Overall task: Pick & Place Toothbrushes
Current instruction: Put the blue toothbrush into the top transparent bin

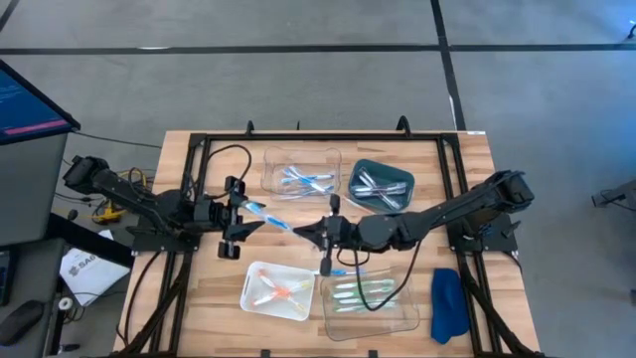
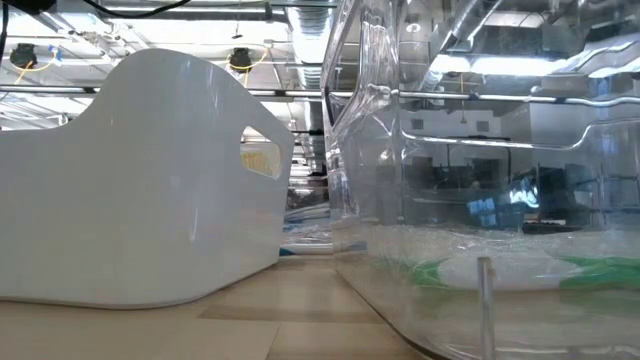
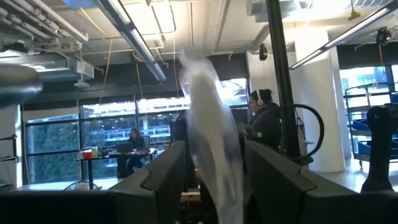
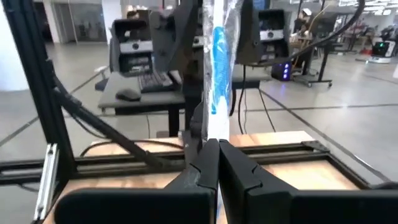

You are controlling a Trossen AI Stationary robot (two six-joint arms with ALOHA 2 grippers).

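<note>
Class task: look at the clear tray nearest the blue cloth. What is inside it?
Inside the clear tray lie green toothbrushes, side by side. Their number is unclear, and the right arm and its cable cross the tray's upper edge, covering anything beneath.

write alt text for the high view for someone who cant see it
Two dark robot arms meet over a wooden table, the left gripper and right gripper each at one end of a wrapped blue toothbrush. Around them sit four trays holding sorted toothbrushes, and a blue cloth lies at the table's right.
</note>
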